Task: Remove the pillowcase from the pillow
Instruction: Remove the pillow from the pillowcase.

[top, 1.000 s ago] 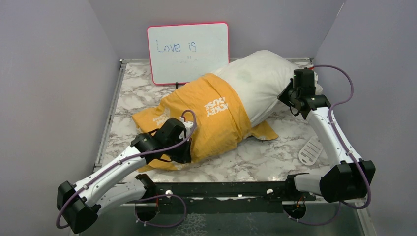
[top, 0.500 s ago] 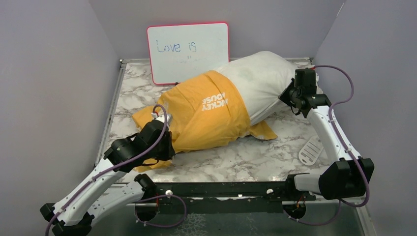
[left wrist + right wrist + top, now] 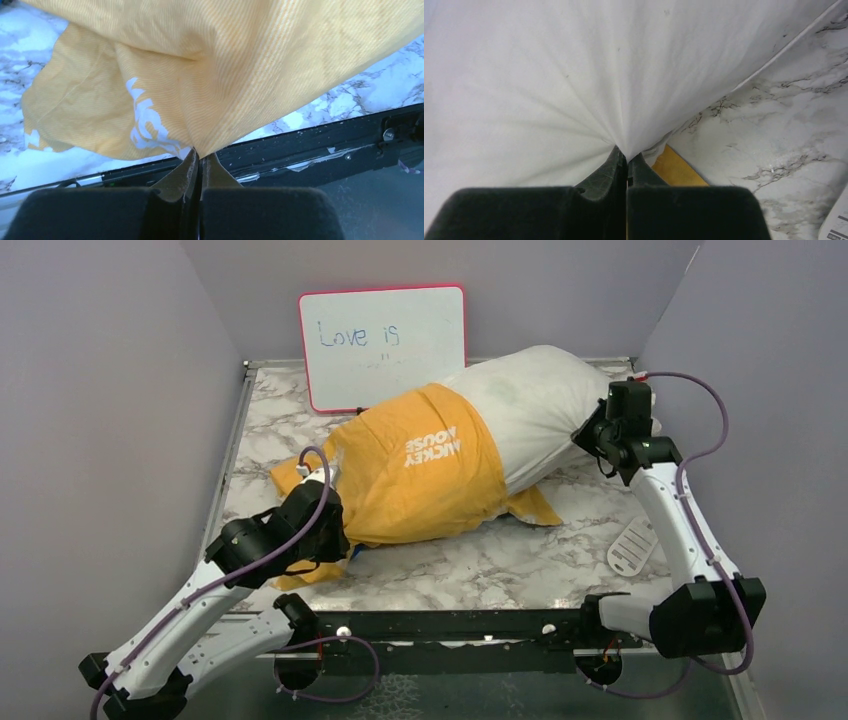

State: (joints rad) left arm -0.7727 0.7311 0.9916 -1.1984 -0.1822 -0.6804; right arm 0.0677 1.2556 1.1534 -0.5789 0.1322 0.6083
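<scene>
The pillow, plump and plain white with a matte, faintly creased skin, lies slantwise across the marble-patterned table in the overhead view. Its bare end points toward the upper right of the frame. The pillowcase covers only the lower-left half. It is a yellow-orange woven cover, finely ribbed in the left wrist view, and its white "Mickey Mouse" lettering reads upside down from above. Its open edge makes a band across the pillow's middle, and a loose yellow corner pokes out from under the pillow near the frame's centre. The slack end trails flat and wrinkled toward the left.

The left gripper is pinched tight on a bunch of that yellow cloth. The cloth fans out from the black fingertips in taut pleats, above the black rail at the table's near edge. The right gripper is likewise clamped on a fold of the white pillow skin, which spreads from the tips in soft gathers. A sliver of yellow cloth and veined marble show at the lower right of its view.

A pink-framed whiteboard with rounded corners and "Love is" written in blue stands at upper centre. A small white slotted disc lies flat on the marble at the right, apart from the pillow.
</scene>
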